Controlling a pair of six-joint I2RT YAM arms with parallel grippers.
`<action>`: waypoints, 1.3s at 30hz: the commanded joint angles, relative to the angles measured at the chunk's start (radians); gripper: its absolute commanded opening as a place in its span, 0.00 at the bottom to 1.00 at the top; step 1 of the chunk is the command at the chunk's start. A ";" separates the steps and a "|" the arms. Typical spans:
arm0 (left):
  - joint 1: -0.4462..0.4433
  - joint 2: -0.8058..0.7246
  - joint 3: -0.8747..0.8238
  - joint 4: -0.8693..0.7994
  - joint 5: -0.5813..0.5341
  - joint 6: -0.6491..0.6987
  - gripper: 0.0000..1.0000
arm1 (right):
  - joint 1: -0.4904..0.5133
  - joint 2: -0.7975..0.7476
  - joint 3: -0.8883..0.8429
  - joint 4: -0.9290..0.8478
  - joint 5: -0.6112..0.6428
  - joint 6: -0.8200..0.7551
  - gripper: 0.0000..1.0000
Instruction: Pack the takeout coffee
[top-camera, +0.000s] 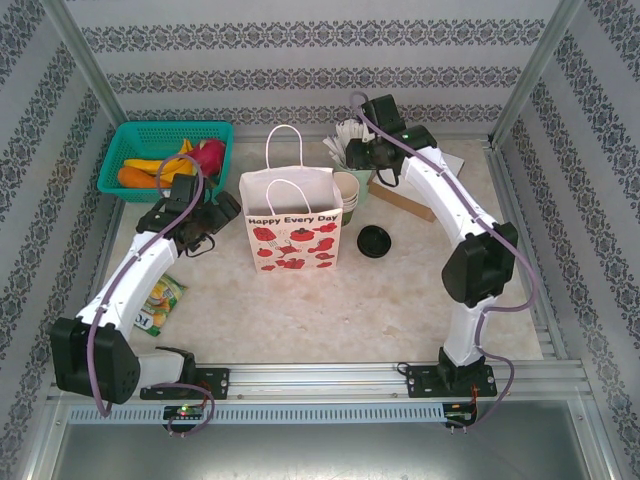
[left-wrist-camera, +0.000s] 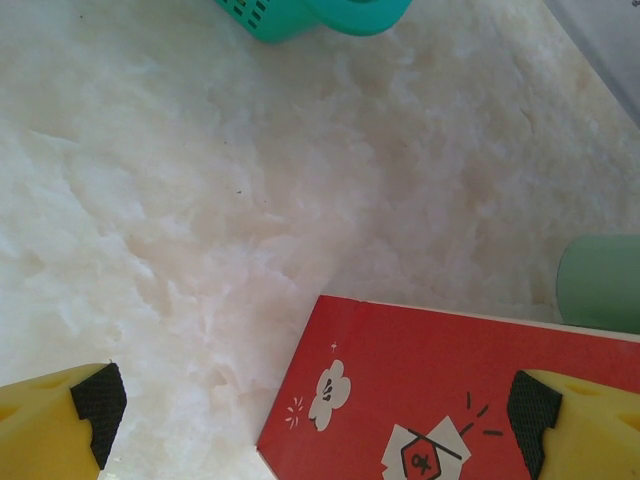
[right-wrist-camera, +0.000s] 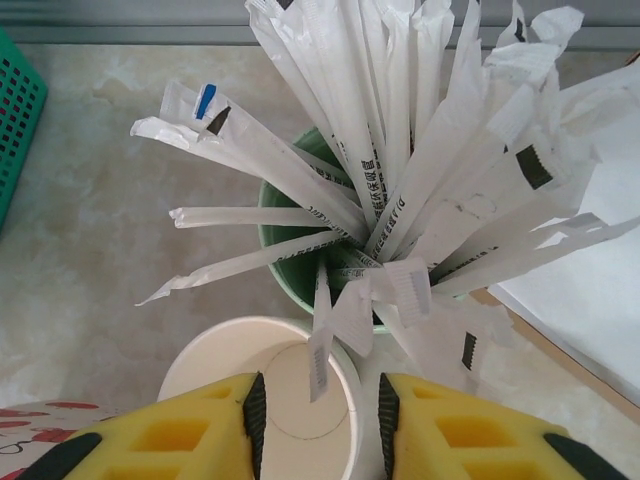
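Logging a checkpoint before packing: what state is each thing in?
paper cup: upright, no lid on
black lid: off the cup, lying flat
paper bag: standing upright, handles up
straw cup: upright, full of wrapped straws
left pincer: open
right pincer: closing, over the paper cup's rim

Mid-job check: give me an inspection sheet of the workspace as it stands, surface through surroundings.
Surface: pale marbled tabletop, no spills seen.
Job's things: paper cup upright beside the red-and-white paper bag, no lid on; black lid flat on the table, apart; brown tray partly hidden by the right arm.
Clutter: red-and-white paper bag standing; straw cup; teal basket of toys; snack packet.
Grippers: left gripper open beside the bag; right gripper closing above the paper cup's rim.
Cables: purple cables along both arms, no snag seen.
Surroundings: patterned walls, metal frame.
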 joint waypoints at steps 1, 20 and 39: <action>0.007 0.007 -0.010 0.031 0.002 -0.017 1.00 | 0.000 0.027 0.039 0.018 -0.001 -0.021 0.36; 0.008 0.002 -0.016 0.029 -0.008 -0.009 1.00 | 0.001 -0.049 0.016 -0.001 0.018 -0.016 0.07; 0.007 0.034 0.062 0.015 0.007 0.126 1.00 | -0.002 -0.436 0.064 -0.201 -0.150 -0.282 0.00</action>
